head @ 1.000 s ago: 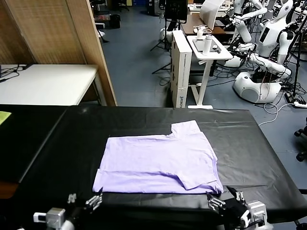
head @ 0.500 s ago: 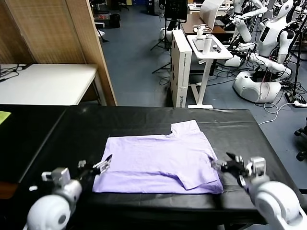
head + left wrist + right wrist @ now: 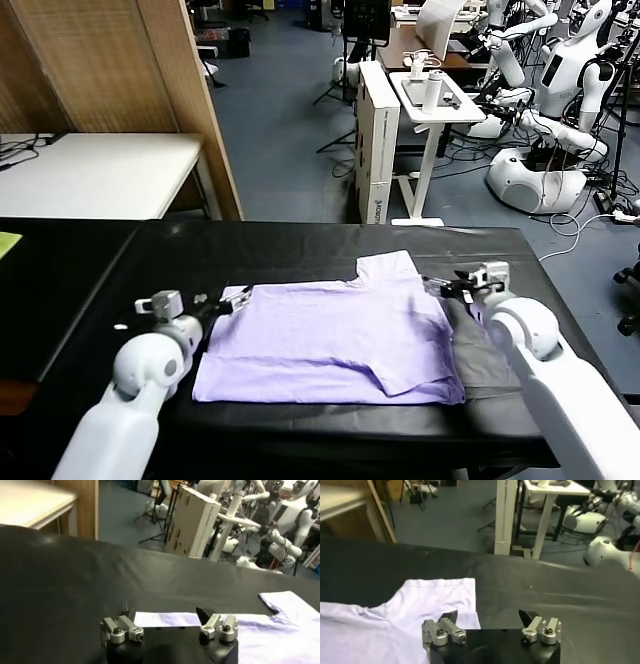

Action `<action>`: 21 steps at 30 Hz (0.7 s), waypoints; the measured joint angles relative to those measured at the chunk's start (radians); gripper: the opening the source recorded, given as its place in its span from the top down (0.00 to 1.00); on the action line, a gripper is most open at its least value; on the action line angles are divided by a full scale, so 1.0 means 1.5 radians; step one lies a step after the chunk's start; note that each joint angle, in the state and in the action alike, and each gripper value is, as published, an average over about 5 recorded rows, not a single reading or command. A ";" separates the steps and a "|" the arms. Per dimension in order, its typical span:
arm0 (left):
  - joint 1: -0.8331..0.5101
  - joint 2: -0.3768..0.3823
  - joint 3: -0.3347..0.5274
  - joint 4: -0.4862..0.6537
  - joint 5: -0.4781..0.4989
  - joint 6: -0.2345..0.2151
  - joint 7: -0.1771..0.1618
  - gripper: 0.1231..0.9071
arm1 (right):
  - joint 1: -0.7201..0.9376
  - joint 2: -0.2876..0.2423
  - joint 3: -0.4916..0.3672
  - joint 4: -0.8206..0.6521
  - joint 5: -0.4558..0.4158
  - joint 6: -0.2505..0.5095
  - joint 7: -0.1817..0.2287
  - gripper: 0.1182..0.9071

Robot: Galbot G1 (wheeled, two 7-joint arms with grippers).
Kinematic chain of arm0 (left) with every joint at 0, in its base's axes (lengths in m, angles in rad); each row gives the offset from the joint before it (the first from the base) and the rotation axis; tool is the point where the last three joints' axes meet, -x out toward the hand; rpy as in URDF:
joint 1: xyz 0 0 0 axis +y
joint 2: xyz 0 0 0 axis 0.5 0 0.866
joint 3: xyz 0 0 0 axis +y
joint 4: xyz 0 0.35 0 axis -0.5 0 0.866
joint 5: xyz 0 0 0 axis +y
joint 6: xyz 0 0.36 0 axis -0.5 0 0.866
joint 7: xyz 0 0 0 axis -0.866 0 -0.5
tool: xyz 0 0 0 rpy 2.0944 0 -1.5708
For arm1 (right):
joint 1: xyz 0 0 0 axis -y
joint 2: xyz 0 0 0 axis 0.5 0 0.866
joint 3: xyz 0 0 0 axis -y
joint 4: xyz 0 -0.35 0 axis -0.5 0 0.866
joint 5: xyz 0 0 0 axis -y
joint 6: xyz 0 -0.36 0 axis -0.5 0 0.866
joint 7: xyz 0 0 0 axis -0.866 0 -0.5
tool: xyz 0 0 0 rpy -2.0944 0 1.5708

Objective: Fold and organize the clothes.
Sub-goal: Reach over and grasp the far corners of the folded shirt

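The lavender T-shirt (image 3: pixel 335 340) lies flat on the black table (image 3: pixel 100 290), partly folded, with a sleeve sticking out at its far right corner. My left gripper (image 3: pixel 232 298) is open at the shirt's far left corner, just above the cloth edge. In the left wrist view the gripper (image 3: pixel 165 615) straddles the shirt's edge (image 3: pixel 165 619). My right gripper (image 3: pixel 440 285) is open at the shirt's far right side by the sleeve. In the right wrist view the gripper (image 3: pixel 487 615) hovers over the sleeve's edge (image 3: pixel 440 595). No purple print shows.
A white table (image 3: pixel 100 170) and a wooden partition (image 3: pixel 180 100) stand behind at the left. A white stand with a bottle (image 3: pixel 432 95) and other robots (image 3: pixel 560 90) stand beyond the black table's far edge.
Both arms have moved from the near table edge and reached forward along the shirt's sides to its far corners. The shirt has not moved.
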 joint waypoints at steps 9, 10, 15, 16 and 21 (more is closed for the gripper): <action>-0.032 0.001 0.009 0.056 0.015 -0.015 0.005 0.00 | 0.035 0.023 -0.019 -0.045 0.001 0.000 -0.004 0.00; -0.033 0.001 0.009 0.061 0.016 -0.015 0.005 0.00 | 0.038 0.025 -0.020 -0.049 0.001 0.000 -0.004 0.00; -0.030 0.002 0.009 0.071 0.018 -0.016 0.005 0.00 | 0.049 0.035 -0.023 -0.070 -0.002 0.000 -0.004 0.02; -0.029 0.002 0.008 0.071 0.019 -0.016 0.005 0.00 | 0.050 0.036 -0.024 -0.072 -0.003 0.000 -0.005 0.04; -0.019 0.002 0.006 0.071 0.023 -0.020 0.007 0.04 | 0.053 0.037 -0.027 -0.079 -0.006 0.000 -0.008 0.17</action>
